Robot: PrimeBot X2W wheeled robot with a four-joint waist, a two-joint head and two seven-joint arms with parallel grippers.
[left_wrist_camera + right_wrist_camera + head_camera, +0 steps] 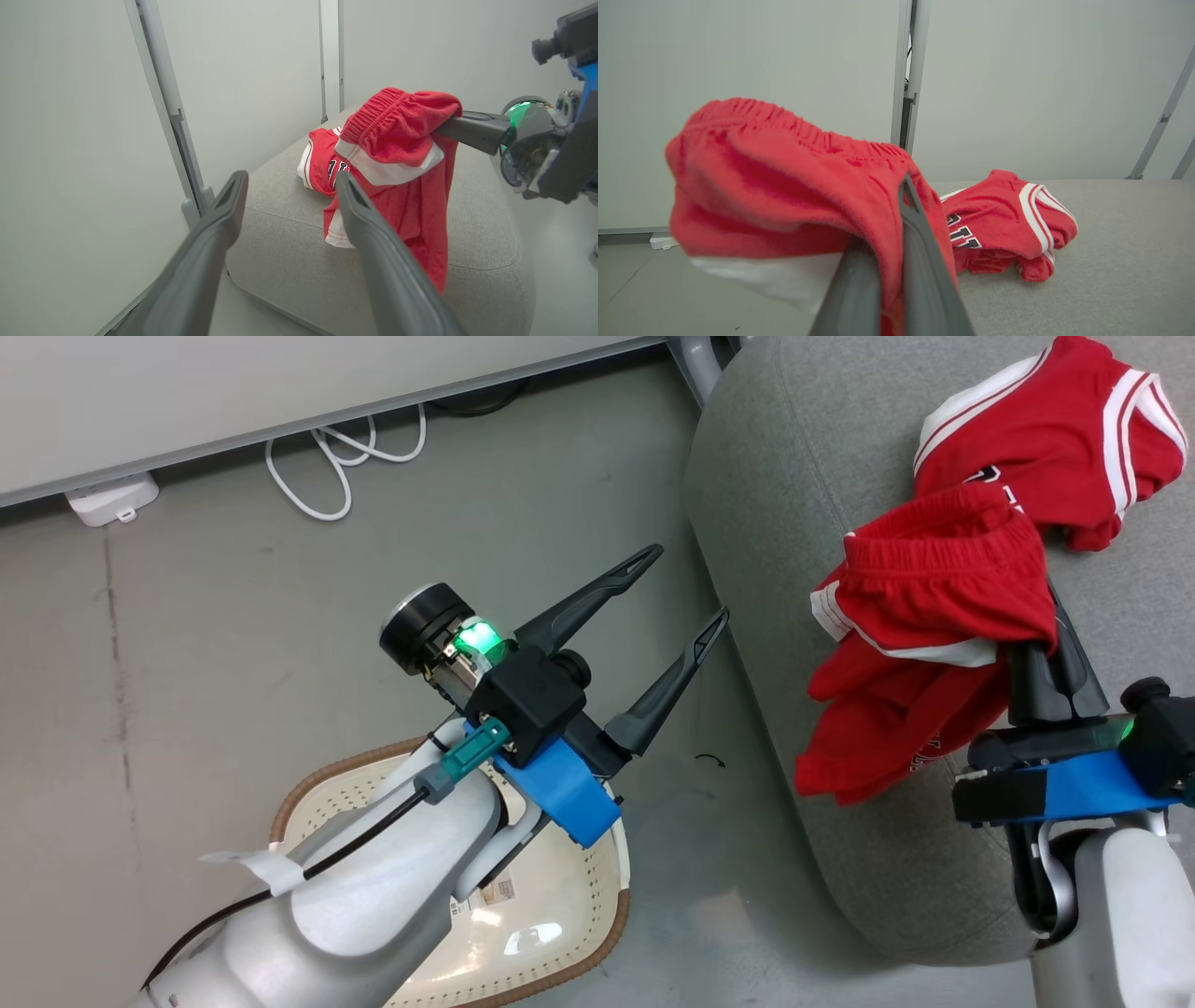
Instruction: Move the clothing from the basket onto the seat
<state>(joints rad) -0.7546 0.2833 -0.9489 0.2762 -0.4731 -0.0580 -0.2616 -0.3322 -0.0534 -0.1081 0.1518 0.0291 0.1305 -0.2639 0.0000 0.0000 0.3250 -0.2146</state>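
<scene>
Seat (794, 476): grey cushion filling the right of the scene. Its rounded left edge drops to the floor just right of the open gripper, and a broad bare stretch lies near and right of the jersey.
Floor (233, 635): bare concrete to the left, with a white cable (327, 457) at the far wall, well apart from the work.
Basket (611, 924): near left on the floor, under the left forearm. What shows of its bottom is bare white plastic, and the arm hides the rest.
Jersey (1046, 439): crumpled on the far right of the seat. It looks done.
Shorts (924, 644): raised over the seat's left part and draped across the right fingers, with the waistband uppermost and the legs hanging toward the rounded edge. I cannot tell whether the hem touches the cushion.
Handling, judged: light, limp and a little slick. The cloth will sag and swing, and it may cling to a finger on release. The gathered waistband is the firmest hold.
Left gripper (689, 583): fingers spread wide and holding nothing. It hangs above the floor between basket and seat, clear of the cloth.
Right gripper (1050, 663): fingers pinched together on the shorts just under the waistband.
Room, judged: carry the shorts farther right before letting go, because a drop here could slide off the left edge.
</scene>
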